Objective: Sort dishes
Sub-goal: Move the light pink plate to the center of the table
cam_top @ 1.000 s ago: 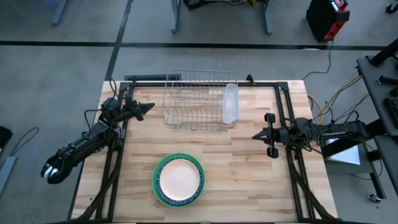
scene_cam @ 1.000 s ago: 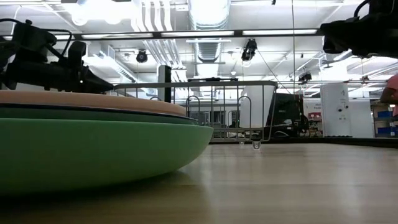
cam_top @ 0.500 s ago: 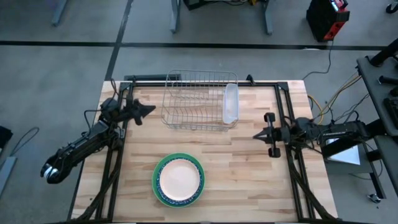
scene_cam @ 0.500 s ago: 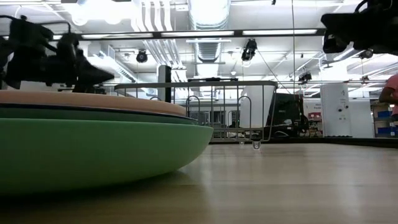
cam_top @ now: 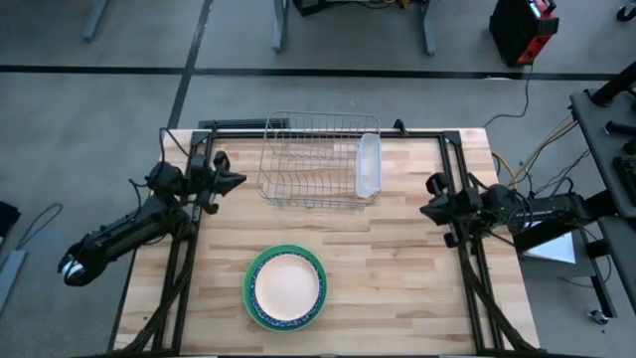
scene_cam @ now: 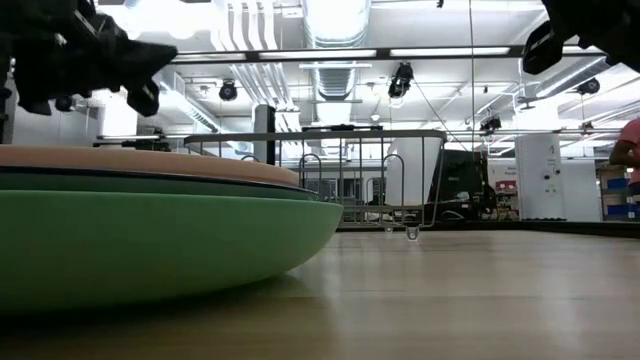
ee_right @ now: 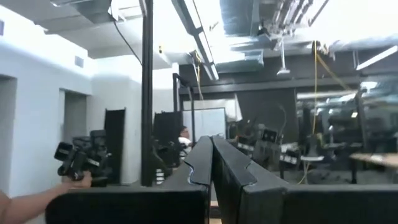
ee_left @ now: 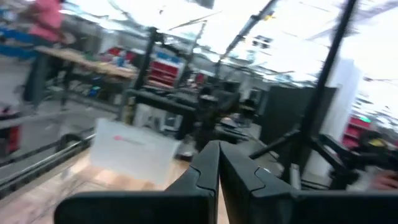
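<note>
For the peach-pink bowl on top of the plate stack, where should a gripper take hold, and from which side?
Probably at its rim. The peach-pink bowl lies flat and shallow on the stacked plates, so only its raised edge offers the fingers a lip. Come from above, one finger inside and one outside. The left gripper, shut at the table's left edge, looks slightly nearer than the right gripper.

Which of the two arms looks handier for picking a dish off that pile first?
Probably the left, though only slightly. The left gripper and right gripper both wait shut at the table's sides, but the stack of round plates lies a little toward the left arm's side.
</note>
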